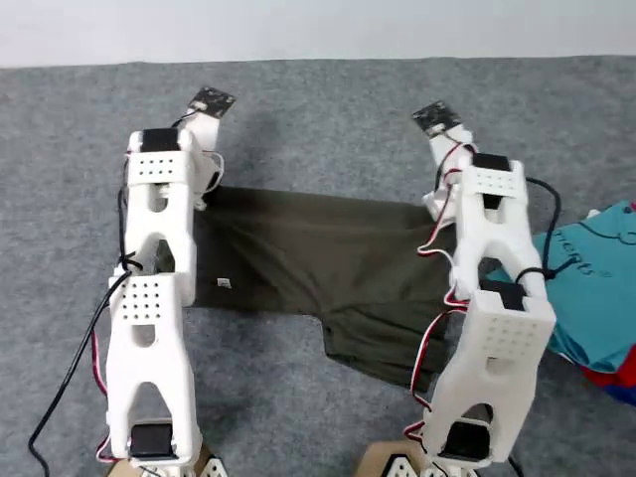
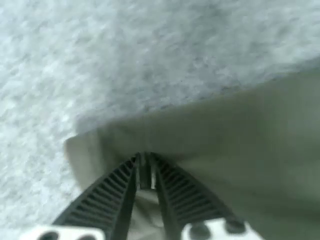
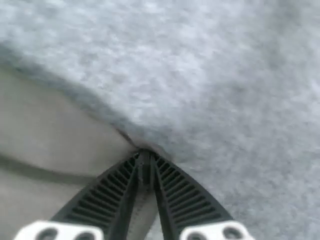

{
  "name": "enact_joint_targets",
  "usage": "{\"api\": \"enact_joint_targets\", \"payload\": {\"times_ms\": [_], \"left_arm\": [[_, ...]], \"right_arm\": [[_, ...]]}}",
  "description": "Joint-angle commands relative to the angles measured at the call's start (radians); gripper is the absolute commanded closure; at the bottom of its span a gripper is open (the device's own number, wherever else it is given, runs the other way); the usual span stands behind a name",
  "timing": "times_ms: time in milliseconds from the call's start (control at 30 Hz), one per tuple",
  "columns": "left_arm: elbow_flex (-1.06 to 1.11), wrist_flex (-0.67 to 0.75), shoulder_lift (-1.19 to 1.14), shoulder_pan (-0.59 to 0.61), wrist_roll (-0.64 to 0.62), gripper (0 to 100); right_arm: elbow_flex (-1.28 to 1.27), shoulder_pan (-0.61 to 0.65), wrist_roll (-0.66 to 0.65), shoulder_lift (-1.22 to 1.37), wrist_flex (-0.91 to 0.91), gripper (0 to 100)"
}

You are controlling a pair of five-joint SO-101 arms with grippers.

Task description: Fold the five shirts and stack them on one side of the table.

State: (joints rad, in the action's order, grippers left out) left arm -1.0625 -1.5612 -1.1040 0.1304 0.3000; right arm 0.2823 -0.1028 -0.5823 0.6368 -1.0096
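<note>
Carrying everything, desk (image 1: 318, 109): a grey felt-like cover. I judge its nap stops cloth from sliding while I work.
Olive shirt (image 1: 318, 258): spread flat mid-desk between my two arms, with one part jutting toward the near edge on my right side. It is laid open so that a whole edge can be taken at once.
Left arm (image 1: 154, 298): stretched out over the shirt's left side, reaching to its far edge.
Right arm (image 1: 492, 298): the same on the right side, so both far corners are held level.
Pile of shirts (image 1: 596, 288): teal, with red and blue beneath, heaped loosely at the desk's right edge, just beside my right arm. By my reckoning this stock is parked aside awaiting its turn.
Left gripper (image 2: 145, 167): closed, with the shirt's far left corner pinched between the tips and cloth bunched at the bite.
Right gripper (image 3: 145, 162): closed on the far right edge, right where cloth meets bare desk.
Purpose of the twin hold: probably to draw the far edge toward me for a fold. An even pull matters, or the fold will skew.
White tag (image 1: 224, 283): a small tag on the shirt near my left arm.
</note>
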Motion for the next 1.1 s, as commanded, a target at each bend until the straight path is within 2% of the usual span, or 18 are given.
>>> {"api": "enact_joint_targets", "payload": {"times_ms": [0, 200, 400, 567, 733, 833, 933, 1067], "left_arm": [[-0.085, -0.066, 0.014, 0.029, -0.009, 98], [-0.249, -0.172, 0.014, 0.029, -0.009, 97], [-0.381, -0.193, 0.032, 0.049, -0.014, 87], [-0.354, -0.196, 0.132, 0.052, -0.015, 86], [-0.125, -0.196, 0.313, 0.051, -0.015, 87], [0.084, -0.195, 0.436, 0.038, -0.009, 94], [0.326, -0.193, 0.532, 0.012, 0.057, 100], [0.587, -0.187, 0.614, -0.011, 0.071, 100]], "right_arm": [[0.058, -0.031, 0.0, -0.012, 0.001, 99.0], [0.135, -0.004, 0.005, -0.013, -0.081, 99.0], [0.381, 0.031, 0.008, -0.013, -0.303, 99.0], [0.58, 0.068, 0.008, -0.012, -0.498, 99.0], [0.677, 0.114, 0.018, -0.012, -0.684, 99.0], [0.697, 0.133, 0.097, -0.01, -0.773, 99.0], [0.649, 0.133, 0.146, -0.012, -0.783, 99.0], [0.549, 0.133, 0.15, -0.001, -0.773, 99.0]]}}
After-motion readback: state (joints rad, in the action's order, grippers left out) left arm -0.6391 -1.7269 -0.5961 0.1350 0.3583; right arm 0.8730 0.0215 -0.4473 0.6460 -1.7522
